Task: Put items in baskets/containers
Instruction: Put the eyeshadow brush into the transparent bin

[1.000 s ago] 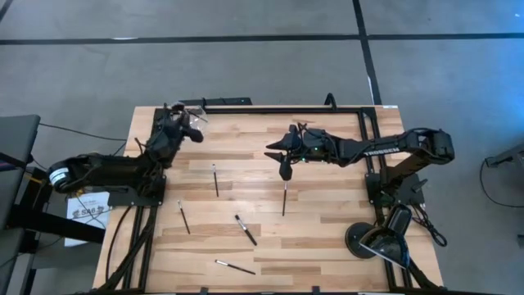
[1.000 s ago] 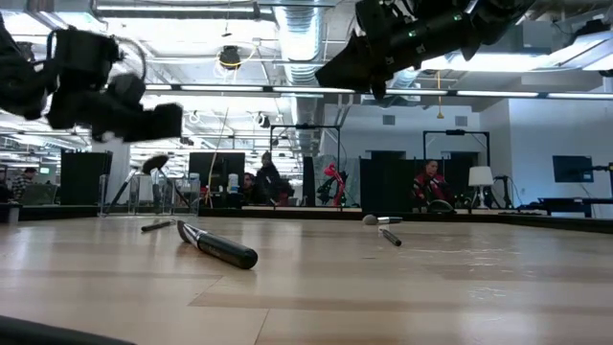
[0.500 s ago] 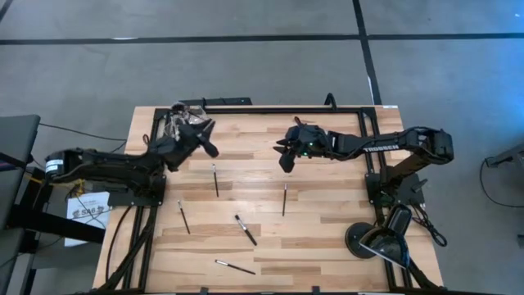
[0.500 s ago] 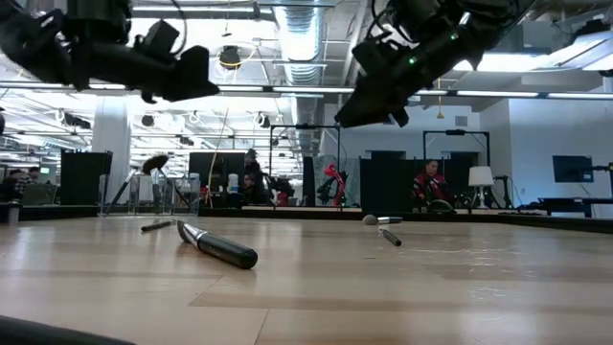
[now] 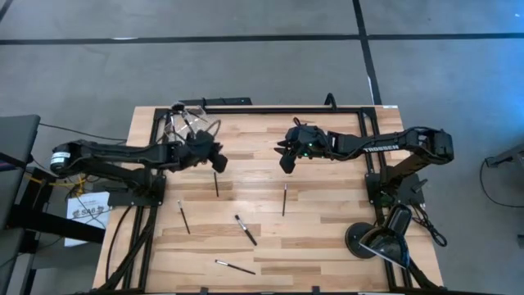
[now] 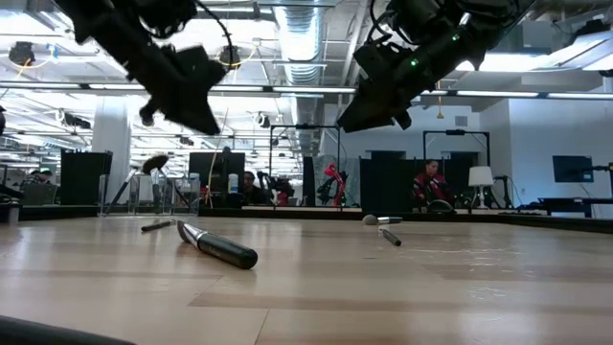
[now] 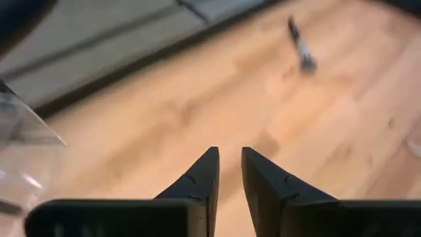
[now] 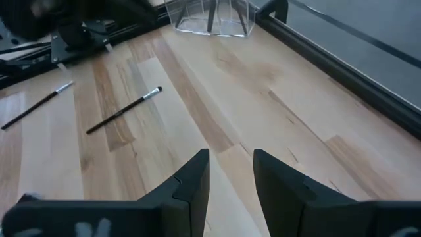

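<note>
The wooden table [image 5: 327, 221] carries five loose makeup brushes in the high view. One brush [image 5: 216, 180] lies lengthwise just below the left gripper [image 5: 218, 164], which hangs above the table's left-centre with nothing between its fingers; in the left wrist view its fingers [image 7: 197, 181] stand slightly parted with a narrow gap, bare wood showing between them. A second brush [image 5: 284, 199] lies near the table's middle, below the right gripper [image 5: 284, 162], which hovers over the upper-centre of the table; the right wrist view shows its fingers [image 8: 191, 181] parted with an empty gap and no item held. A third brush [image 5: 184, 217] lies toward the left edge, a thicker-handled brush [image 5: 246, 230] lies diagonally below the centre, and a fifth brush [image 5: 235, 267] lies near the front edge. The clear plastic cup [image 5: 182, 121] stands at the table's back left corner, just behind the left arm, with several thin handles standing in it; their number cannot be told. The right wrist view shows the same cup [image 8: 212, 16] at the far edge by the black frame rail, with two brushes lying apart from it on the wood. In the low view both grippers are raised clear of the table surface, and the thick-handled brush [image 6: 218, 246] lies flat in the foreground. A round black lamp base [image 5: 364, 240] sits at the front right corner.
</note>
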### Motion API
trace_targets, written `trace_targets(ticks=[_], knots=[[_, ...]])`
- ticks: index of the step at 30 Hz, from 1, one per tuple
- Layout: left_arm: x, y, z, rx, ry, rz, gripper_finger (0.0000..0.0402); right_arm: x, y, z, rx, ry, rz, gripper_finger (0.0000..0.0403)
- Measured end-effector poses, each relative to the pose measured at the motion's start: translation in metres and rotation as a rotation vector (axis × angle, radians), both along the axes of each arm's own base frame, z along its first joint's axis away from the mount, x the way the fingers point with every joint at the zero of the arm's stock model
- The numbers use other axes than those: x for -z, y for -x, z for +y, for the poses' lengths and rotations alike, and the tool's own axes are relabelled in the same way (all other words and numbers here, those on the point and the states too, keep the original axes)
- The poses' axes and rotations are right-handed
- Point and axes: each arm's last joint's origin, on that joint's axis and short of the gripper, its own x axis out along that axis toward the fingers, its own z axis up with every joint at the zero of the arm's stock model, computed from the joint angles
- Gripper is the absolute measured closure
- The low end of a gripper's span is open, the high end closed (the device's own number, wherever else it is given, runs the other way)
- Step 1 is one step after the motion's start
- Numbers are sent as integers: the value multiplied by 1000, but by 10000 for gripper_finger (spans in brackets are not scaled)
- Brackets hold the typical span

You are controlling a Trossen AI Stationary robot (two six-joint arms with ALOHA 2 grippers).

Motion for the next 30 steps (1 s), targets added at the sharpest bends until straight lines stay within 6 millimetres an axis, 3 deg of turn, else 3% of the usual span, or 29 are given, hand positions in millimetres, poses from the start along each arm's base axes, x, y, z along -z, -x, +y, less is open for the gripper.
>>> trace_targets(ticks=[5, 10, 14, 20, 30], knots=[[25, -2, 3, 82, 184, 57, 322, -5, -1, -5, -32, 55, -19, 295], [31, -3, 11, 115, 434, 11, 299, -25, -6, -16, -20, 101, -39, 295], [32, 8, 18, 39, 633, 95, 273, -26, -4, -18, -27, 106, 19, 295], [31, 24, 19, -137, 715, 276, 242, -26, -3, -22, -65, 180, 56, 295], [66, 3, 23, -212, 786, 436, 236, -39, -2, -46, 7, 255, -72, 295]])
